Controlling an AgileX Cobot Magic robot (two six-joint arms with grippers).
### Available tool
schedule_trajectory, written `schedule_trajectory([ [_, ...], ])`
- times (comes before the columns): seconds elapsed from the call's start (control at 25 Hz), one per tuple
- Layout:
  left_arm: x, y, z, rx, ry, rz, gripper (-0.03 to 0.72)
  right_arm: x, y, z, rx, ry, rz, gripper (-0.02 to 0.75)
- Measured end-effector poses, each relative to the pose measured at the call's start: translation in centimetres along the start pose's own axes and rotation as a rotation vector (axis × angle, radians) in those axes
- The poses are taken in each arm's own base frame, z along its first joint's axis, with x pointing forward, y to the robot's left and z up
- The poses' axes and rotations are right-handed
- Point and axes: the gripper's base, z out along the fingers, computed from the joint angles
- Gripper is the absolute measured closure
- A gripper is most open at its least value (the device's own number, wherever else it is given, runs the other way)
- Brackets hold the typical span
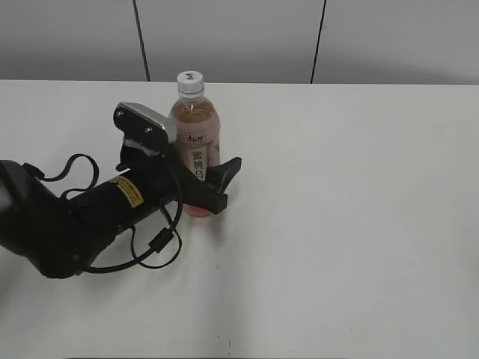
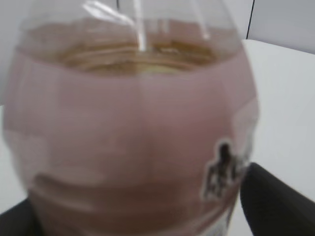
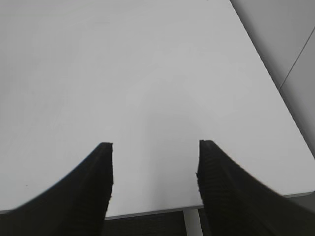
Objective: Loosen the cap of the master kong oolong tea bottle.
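The master kong oolong tea bottle stands upright on the white table, toward the back left of the exterior view. Its white cap sits on the neck. My left gripper is closing around the bottle's lower body, below the label's white strip. In the left wrist view the blurred pink bottle fills the frame, with the jaws of the left gripper at both lower corners against it; the cap is out of that view. My right gripper is open and empty, and does not show in the exterior view.
The white table stretches to the right and front of the bottle. The right wrist view shows bare table surface with its edge just under the jaws. A grey panelled wall stands behind the table.
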Motion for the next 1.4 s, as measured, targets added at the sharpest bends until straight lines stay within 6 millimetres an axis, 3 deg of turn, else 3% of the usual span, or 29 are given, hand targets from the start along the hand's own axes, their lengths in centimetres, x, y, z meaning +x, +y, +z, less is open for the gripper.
schedule_trajectory([
  [0.08, -0.1, 0.1, 0.5, -0.003, 0.021, 0.004, 0.135, 0.0, 0.0, 0.0, 0.0, 0.0, 0.0, 0.318],
  [0.28, -0.1, 0.4, 0.9, -0.016, 0.05, 0.002, 0.307, 0.0, 0.0, 0.0, 0.0, 0.0, 0.0, 0.318],
  [0.56, -0.2, 0.3, 0.9, -0.006, 0.071, 0.01, 0.306, 0.0, 0.0, 0.0, 0.0, 0.0, 0.0, 0.318],
  [0.92, -1.9, -0.5, 0.1, 0.088, 0.185, 0.112, 0.306, -0.4, 0.4, 0.4, -0.042, 0.036, 0.014, 0.318],
  [1.12, -2.3, -1.2, -0.4, 0.181, 0.237, 0.228, 0.306, -2.8, 1.6, 2.8, -0.172, 0.199, -0.009, 0.318],
  [1.4, -2.4, -1.3, -0.5, 0.203, 0.24, 0.255, 0.306, -7.9, 3.7, 7.2, -0.395, 0.385, 0.017, 0.318],
])
